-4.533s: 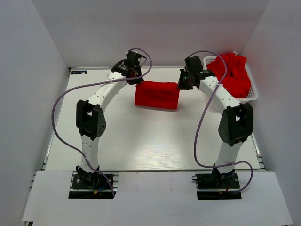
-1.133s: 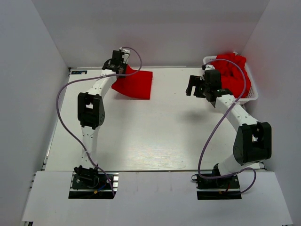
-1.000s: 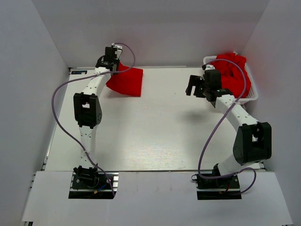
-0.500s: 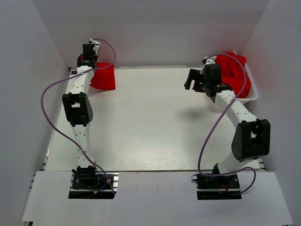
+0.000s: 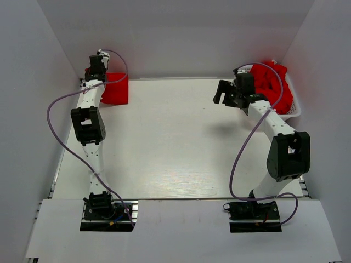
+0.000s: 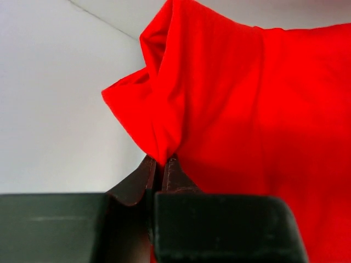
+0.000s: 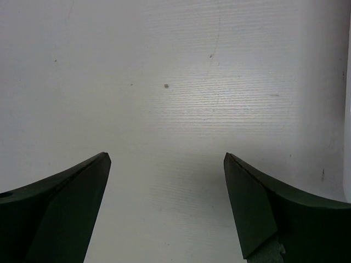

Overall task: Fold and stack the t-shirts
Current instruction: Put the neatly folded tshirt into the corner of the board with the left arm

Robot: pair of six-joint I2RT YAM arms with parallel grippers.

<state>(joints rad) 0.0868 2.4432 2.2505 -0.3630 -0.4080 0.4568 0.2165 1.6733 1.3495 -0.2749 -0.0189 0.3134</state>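
A folded red t-shirt (image 5: 116, 89) lies at the table's far left corner. My left gripper (image 5: 96, 70) is shut on its left edge; in the left wrist view the cloth (image 6: 247, 109) bunches into a pinch between the closed fingers (image 6: 162, 164). More red t-shirts (image 5: 271, 82) sit heaped in the white basket (image 5: 295, 112) at the far right. My right gripper (image 5: 222, 92) hovers just left of that basket, open, with only bare table between its fingers (image 7: 247, 197).
The back wall runs right behind the folded shirt and the left wall stands close beside it. The right arm's elbow (image 5: 287, 154) stands near the right wall. The white table (image 5: 175, 142) stretches between the two arms.
The left gripper has dragged the folded shirt from the back middle to the far left corner. The right gripper let go, swung toward the basket and has since shifted slightly back.
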